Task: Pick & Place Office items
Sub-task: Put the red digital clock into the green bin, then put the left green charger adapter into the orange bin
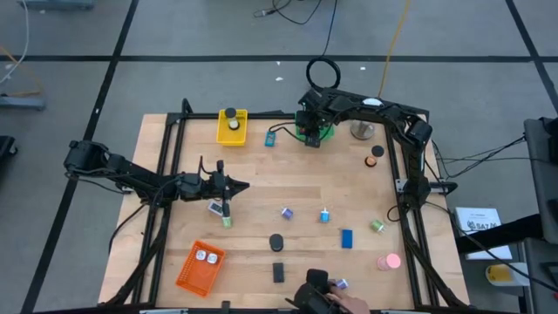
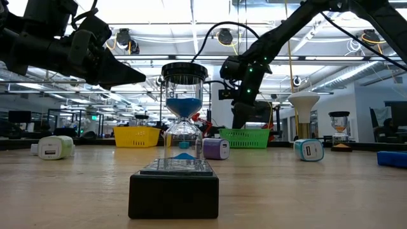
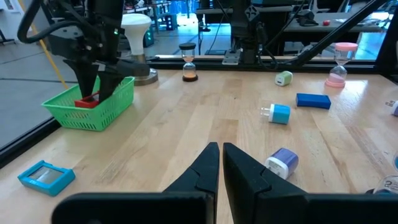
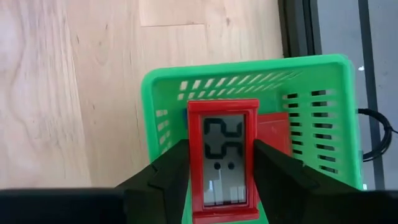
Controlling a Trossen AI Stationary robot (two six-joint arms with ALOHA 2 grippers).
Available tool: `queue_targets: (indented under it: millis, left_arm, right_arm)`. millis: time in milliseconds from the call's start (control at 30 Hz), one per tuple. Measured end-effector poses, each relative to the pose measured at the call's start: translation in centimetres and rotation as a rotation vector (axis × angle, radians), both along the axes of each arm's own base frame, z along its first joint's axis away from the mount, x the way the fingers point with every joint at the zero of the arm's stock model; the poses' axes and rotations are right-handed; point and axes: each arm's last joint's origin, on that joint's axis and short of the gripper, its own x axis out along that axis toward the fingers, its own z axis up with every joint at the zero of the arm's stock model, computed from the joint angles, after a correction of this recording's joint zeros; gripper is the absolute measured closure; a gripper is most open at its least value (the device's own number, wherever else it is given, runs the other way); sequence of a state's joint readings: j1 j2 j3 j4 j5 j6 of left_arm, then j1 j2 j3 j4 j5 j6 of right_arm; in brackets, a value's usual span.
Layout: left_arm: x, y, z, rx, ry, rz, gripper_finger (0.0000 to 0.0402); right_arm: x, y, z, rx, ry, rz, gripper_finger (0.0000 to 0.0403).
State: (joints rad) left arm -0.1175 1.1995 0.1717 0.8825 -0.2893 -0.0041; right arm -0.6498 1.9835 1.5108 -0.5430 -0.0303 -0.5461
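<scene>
My right gripper (image 4: 222, 144) reaches down into the green basket (image 4: 161, 112) at the table's far side and is part open around a red piece with a grey digit display (image 4: 222, 162). A second red piece (image 4: 273, 134) lies in the basket beside it. My left gripper (image 3: 221, 149) hovers shut, holding nothing, over the table's left middle (image 1: 242, 186). Loose office items lie across the wood: a blue block (image 1: 347, 238), a pink round piece (image 1: 389, 261), a cyan clip (image 1: 324, 215), a purple one (image 1: 286, 212) and a black disc (image 1: 276, 242). My right gripper straddles the red display piece at its two long sides (image 4: 191, 163) with its two fingers. The fingers slant down from above and lie along those sides. The piece sits inside the basket's walls, display up; I cannot tell whether its far end rests on the basket floor.
A yellow basket (image 1: 231, 129) stands left of the green one and an orange basket (image 1: 199, 266) at the near left. A white ball on a grey stand (image 1: 363, 129) is right of the green basket. A person's hand (image 1: 344, 302) shows at the near edge.
</scene>
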Motion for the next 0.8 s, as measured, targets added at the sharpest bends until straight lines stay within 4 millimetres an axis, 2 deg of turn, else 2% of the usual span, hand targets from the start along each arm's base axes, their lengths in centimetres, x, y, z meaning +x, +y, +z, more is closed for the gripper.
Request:
queue_targets:
  millis: [233,500,633,800]
  left_arm:
    - [0.0,0.0,0.0,0.000,0.000,0.000,0.0376]
    - [0.0,0.0,0.0,0.000,0.000,0.000,0.0376]
    - [0.0,0.0,0.0,0.000,0.000,0.000,0.0376]
    - [0.0,0.0,0.0,0.000,0.000,0.000,0.0376]
  right_arm:
    - [0.1,0.1,0.0,0.003,-0.002,-0.004,0.0216]
    - [0.1,0.4,0.2,0.001,0.001,0.006,0.0238]
    - [0.0,1.5,2.6,-0.019,-0.039,0.009,0.0276]
    - [0.0,4.4,6.7,-0.039,-0.153,-0.012,0.0352]
